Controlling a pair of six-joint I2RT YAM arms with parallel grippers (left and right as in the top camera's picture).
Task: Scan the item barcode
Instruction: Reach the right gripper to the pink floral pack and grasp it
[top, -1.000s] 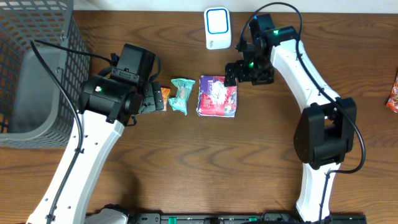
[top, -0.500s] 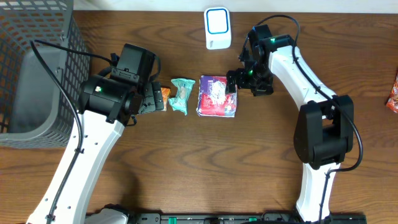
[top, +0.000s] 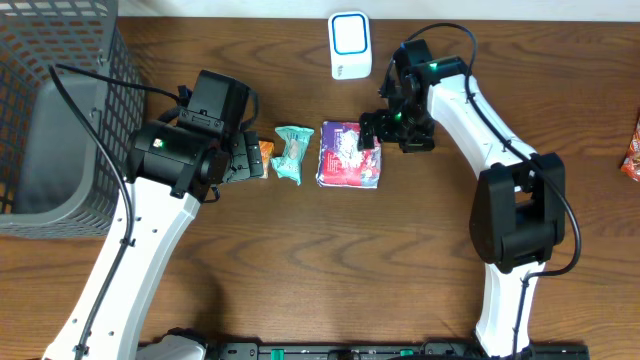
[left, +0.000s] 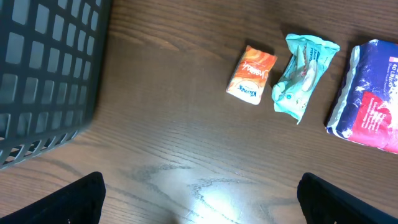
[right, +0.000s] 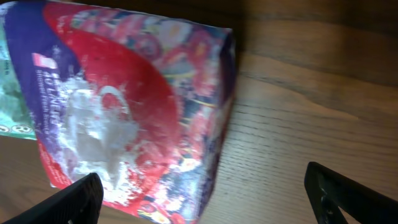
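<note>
**While both grippers are spread wide, the purple-and-red packet (top: 349, 155) is seen unheld on the table (top: 400, 260)**

Where the right gripper (top: 372, 130) is poised at the packet's upper right corner, its jaws are held fully apart and nothing is clasped between them. In the right wrist view, one dark fingertip (right: 68, 202) is seen over the packet's near corner and the other over bare wood. The packet is laid flat near the middle of the table, below the white scanner (top: 350, 45) with its blue-rimmed face. A line of white print is carried along the packet's purple edge. It seems to begin with "40", and the rest cannot be read.

The left gripper (top: 250, 160) is likewise held wide open and empty, over bare wood just left of a small orange packet (left: 251, 74). A white brand word is printed on this packet, too small to be made out. A crumpled teal wrapper (left: 303, 74) is placed between the orange packet and the purple-and-red one, its lettering blurred. A grey mesh basket (top: 50, 110) is set at the table's left edge, and a red snack bag (top: 632, 150) is cut off at the right edge.
</note>
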